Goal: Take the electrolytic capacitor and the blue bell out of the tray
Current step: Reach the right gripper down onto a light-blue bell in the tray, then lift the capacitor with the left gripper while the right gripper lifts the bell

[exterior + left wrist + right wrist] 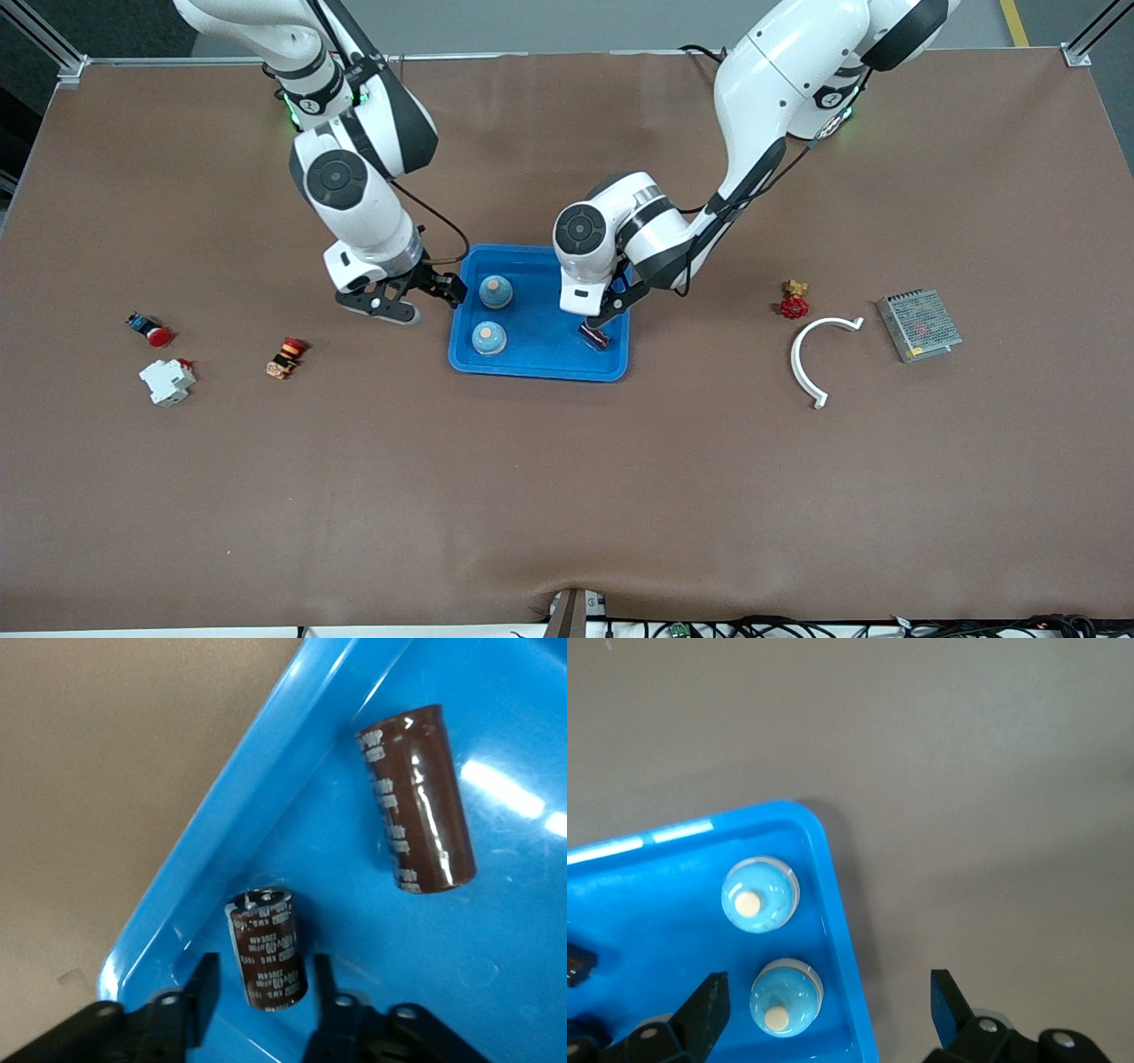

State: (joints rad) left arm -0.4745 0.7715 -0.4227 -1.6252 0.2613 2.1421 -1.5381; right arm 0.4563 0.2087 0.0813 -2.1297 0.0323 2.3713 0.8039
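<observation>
A brown table (567, 487) fills the front view, with a blue tray (532, 365) near its middle. In the tray sit two blue bells, one bell (495, 291) at about ten o'clock from the tray's centre and the second bell (489, 338) at about eight o'clock, nearer the front camera.

The left gripper (605, 321) is down in the tray's corner toward the left arm's end, at about four o'clock from the tray's centre. In the left wrist view its fingers (202, 989) stand partly apart on either side of a short brown capacitor (267, 949); a narrow gap shows on each side, so they flank it without a visible grip. A longer capacitor (415, 798) lies on the tray floor close by.

The right gripper (423, 297) hangs over the tray's edge toward the right arm's end, at nine o'clock from the tray's centre. Its fingers (707, 1008) are spread wide and hold nothing; in the right wrist view one finger is over the tray beside the bells and the other over bare table.

Toward the right arm's end lie a red push button (151, 330), a white breaker (166, 381) and an orange part (285, 357). Toward the left arm's end lie a red valve (795, 300), a white curved piece (815, 359) and a grey metal box (919, 324).
</observation>
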